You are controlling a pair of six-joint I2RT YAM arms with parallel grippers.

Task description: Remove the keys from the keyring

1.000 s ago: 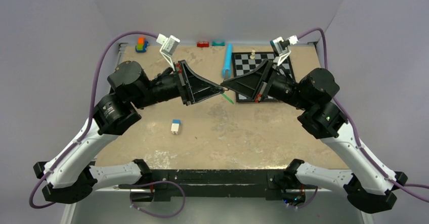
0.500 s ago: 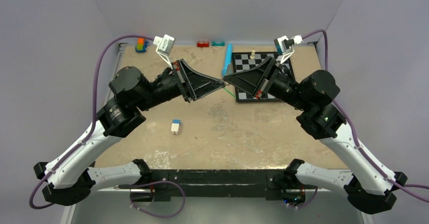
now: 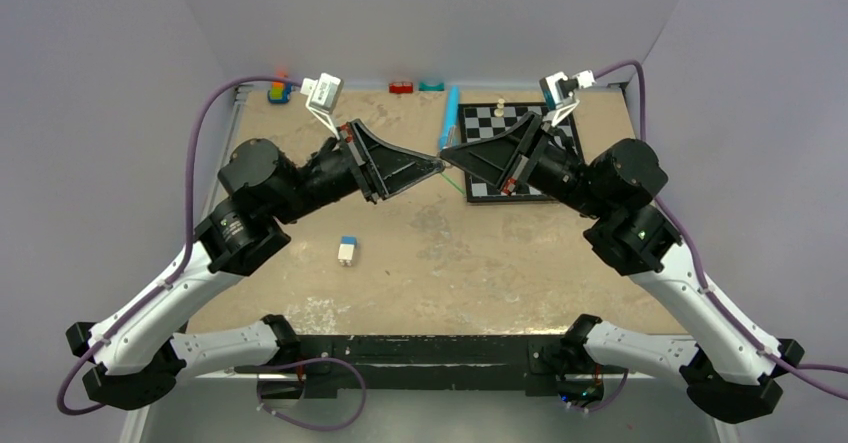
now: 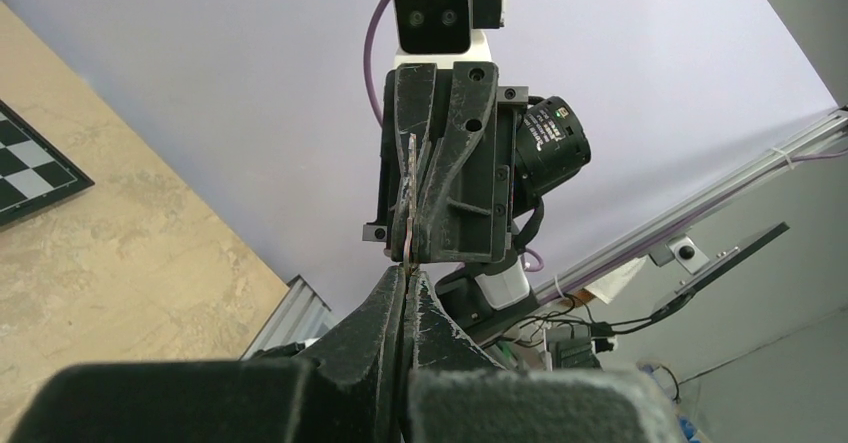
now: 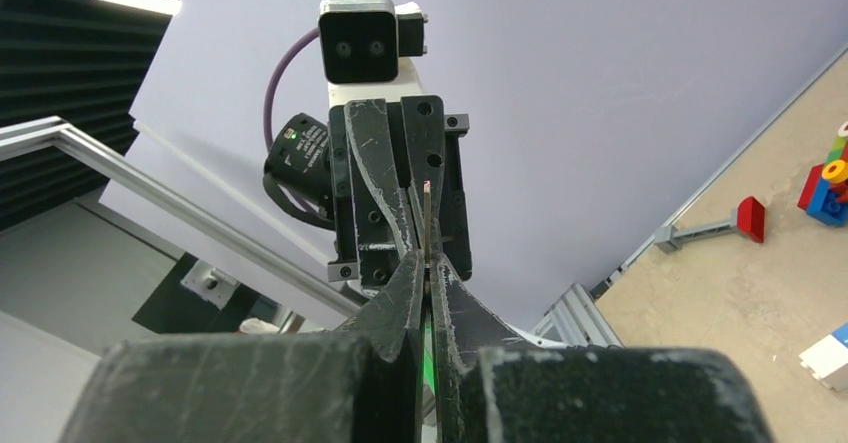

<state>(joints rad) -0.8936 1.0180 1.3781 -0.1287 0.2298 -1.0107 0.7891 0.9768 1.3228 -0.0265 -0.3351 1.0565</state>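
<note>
Left gripper [image 3: 436,167] and right gripper [image 3: 447,152] both pinched the keys [image 3: 455,180].
Right gripper starting to open; next, likely: let go on that side.

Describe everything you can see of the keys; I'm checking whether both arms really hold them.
The keys are a tiny bunch held in the air, pinched where the left gripper and right gripper meet tip to tip. From above a silvery metal piece shows, and a thin green strip slanting toward the chessboard. Each wrist view shows a pale metal sliver edge-on, running between both pairs of shut fingers.
</note>
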